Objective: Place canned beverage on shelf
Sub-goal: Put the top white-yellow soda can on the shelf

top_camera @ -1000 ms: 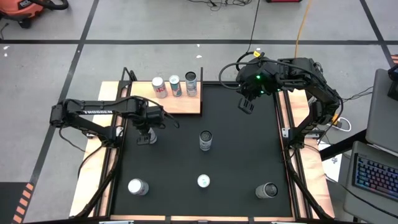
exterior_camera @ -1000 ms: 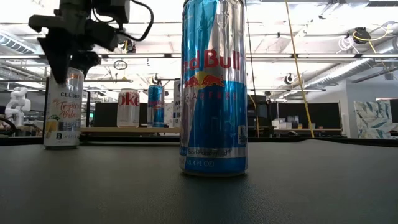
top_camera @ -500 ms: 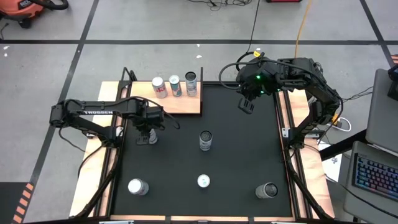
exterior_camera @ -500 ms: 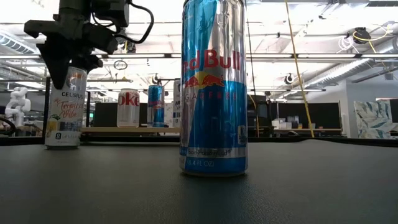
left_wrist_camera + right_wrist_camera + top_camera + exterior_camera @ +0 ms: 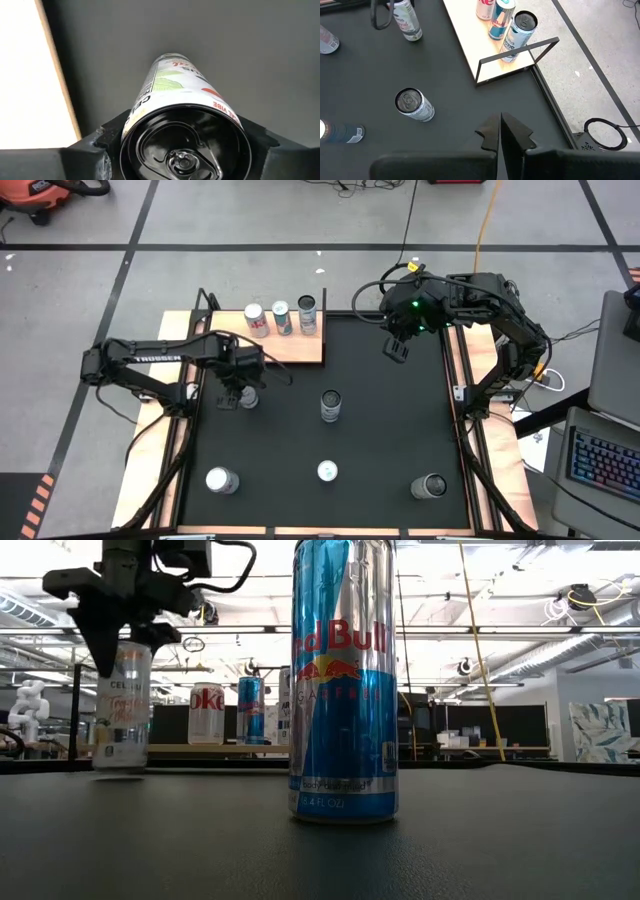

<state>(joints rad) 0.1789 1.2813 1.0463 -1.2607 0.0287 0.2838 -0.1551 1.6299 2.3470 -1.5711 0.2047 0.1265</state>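
One white can (image 5: pixel 121 705) sits clamped near its top rim in the left gripper (image 5: pixel 238 387), hanging just above the black mat (image 5: pixel 380 430), beside the shelf (image 5: pixel 295 346) | smooth, rigid, thin-walled; probably full, so heavy and slippery | right gripper (image 5: pixel 500 131) pinched shut, empty, waiting above the mat's far right edge

We saw a large black mat (image 5: pixel 380 430) covering the table, grey floor crossed by black tape lines (image 5: pixel 140 225) around it, a laptop keyboard (image 5: pixel 600 465) at the right edge, and an orange cable (image 5: pixel 487 215) trailing across the floor beyond the table.
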